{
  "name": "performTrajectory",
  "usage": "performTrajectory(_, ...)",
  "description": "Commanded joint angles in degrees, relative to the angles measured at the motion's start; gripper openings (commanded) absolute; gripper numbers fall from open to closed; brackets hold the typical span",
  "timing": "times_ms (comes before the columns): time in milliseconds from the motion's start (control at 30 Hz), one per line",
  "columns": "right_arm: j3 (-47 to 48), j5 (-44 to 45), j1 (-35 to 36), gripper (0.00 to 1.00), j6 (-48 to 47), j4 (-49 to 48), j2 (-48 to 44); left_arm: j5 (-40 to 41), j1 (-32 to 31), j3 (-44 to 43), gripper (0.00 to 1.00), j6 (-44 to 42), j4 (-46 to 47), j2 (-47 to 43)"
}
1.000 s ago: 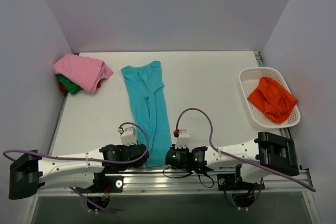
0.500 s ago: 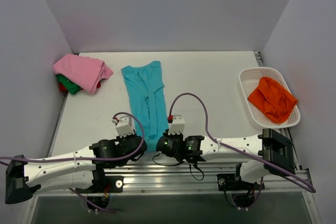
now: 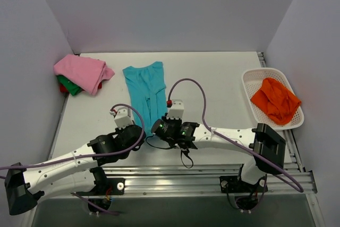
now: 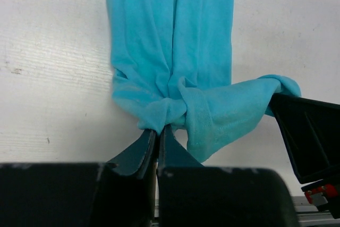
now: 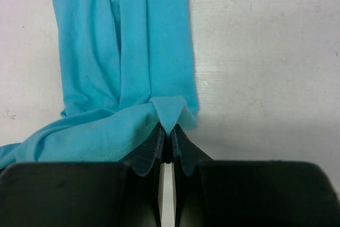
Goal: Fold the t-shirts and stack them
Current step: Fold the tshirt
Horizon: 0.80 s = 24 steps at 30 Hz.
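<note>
At the near hem of the teal t-shirt (image 4: 170,51), the left claw (image 4: 157,130) is pressed together, pinching the hem's left corner. The right claw (image 5: 166,131) pinches the right corner likewise, and the cloth bunches between them. Folded into a narrow strip, the shirt lies along the white worktop (image 3: 212,78), away from the arms. Left of its far end, a pink t-shirt (image 3: 82,72) sits atop a green t-shirt (image 3: 68,84) and a red t-shirt (image 3: 62,88). Well to its right, an orange t-shirt (image 3: 275,99) lies in a white basket (image 3: 247,90)
</note>
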<state>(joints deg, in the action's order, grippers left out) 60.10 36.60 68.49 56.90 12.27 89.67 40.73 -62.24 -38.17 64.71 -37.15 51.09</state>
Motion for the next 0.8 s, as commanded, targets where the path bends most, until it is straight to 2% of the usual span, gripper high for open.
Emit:
performTrajectory(0,4.49,5.15,-1.68,0.00,-1.88,2.05,3.49,0.68,3.51,-4.36,0.03,-6.24,6.20,1.90)
performTrajectory(300,16.71,4.27,-6.52,0.00,-7.86,2.32,14.65,-0.56,10.46,-7.44,0.03,-12.05,14.90,7.00)
performTrajectory(500,22.43,3.48,-10.21,0.00,-10.14,2.14,18.78,-6.10,18.99,-11.04,0.05,-17.15,20.27,13.76)
performTrajectory(633,26.47,2.52,-13.29,0.00,-11.73,1.79,22.90,-9.43,24.52,-13.24,0.06,-18.56,25.70,21.30)
performTrajectory(700,29.79,1.37,-16.09,0.00,-12.86,1.26,25.02,-15.92,29.35,-15.26,0.07,-19.35,27.99,24.65)
performTrajectory(733,31.47,0.50,-17.06,0.00,-13.22,1.26,27.90,-17.34,30.76,-16.13,0.09,-19.70,29.75,28.33)
performTrajectory(767,33.57,-0.47,-18.20,0.02,-13.66,1.70,29.58,-18.48,33.03,-18.32,0.27,-20.32,30.28,30.36)
